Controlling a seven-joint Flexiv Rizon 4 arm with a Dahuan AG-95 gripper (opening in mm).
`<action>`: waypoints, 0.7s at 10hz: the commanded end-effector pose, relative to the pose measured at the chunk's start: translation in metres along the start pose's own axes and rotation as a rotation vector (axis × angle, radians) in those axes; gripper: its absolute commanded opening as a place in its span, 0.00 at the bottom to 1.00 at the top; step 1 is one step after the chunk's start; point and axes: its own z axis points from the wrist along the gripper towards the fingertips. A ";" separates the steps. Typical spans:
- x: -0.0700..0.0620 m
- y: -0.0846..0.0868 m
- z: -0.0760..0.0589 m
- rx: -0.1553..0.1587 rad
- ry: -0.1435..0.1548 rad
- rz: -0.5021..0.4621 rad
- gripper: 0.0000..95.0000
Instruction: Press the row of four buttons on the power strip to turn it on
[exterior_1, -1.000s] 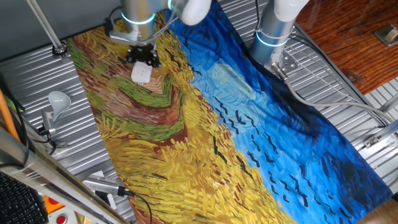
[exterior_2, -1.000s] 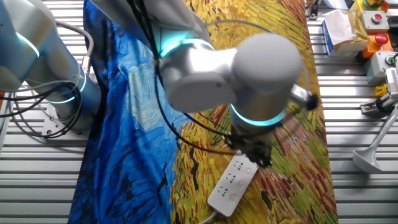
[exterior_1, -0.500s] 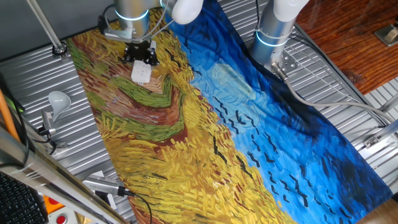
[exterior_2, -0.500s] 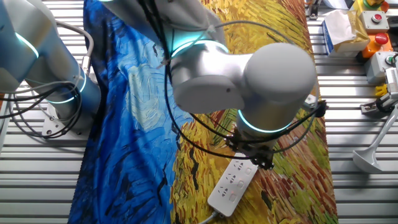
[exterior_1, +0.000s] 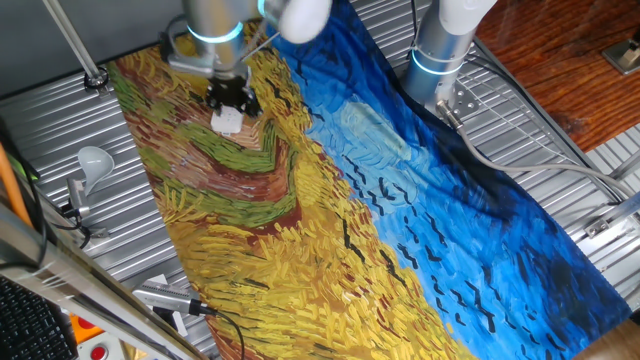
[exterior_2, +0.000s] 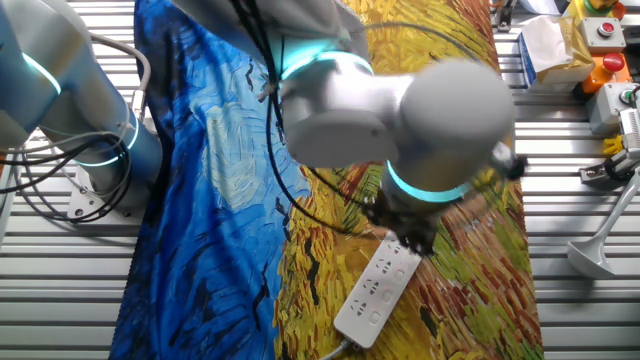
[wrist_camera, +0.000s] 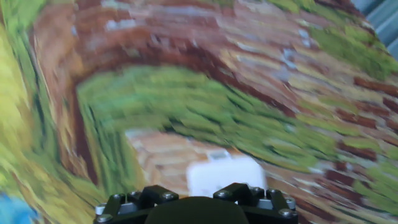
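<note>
The power strip (exterior_2: 378, 288) lies on a painted cloth (exterior_1: 240, 230) that is yellow, green and brown on one side and blue on the other; the strip is on the yellow and green part, close to one end of the cloth; it is white and long, and in the other fixed view its socket holes show on top; the row of small buttons can be made out beside them. A thin cord (exterior_2: 340, 349) leaves the end of the strip that is far from the arm.

The gripper (exterior_1: 229, 98) hangs right over the other end of the strip; in one fixed view only a small white bit (exterior_1: 228, 121) of the strip shows under it; in the other fixed view the big grey arm joint (exterior_2: 400, 105) with its glowing blue ring hides the fingers; in the hand view the picture is blurry, and the white end of the strip (wrist_camera: 225, 174) sits just above the black gripper base; I cannot tell if the fingers are apart or together.

Beside the cloth, on the metal table (exterior_1: 70, 130), lies a white ladle, well apart from the strip; a second robot base (exterior_1: 440, 55) stands past the blue side of the cloth; an orange box with a red button (exterior_2: 604, 40) sits at the table corner.
</note>
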 end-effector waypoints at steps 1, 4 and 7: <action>-0.014 0.010 0.002 -0.004 0.002 0.028 0.80; -0.035 0.021 0.006 0.001 -0.002 0.060 0.80; -0.052 0.031 0.009 0.014 0.010 0.076 0.80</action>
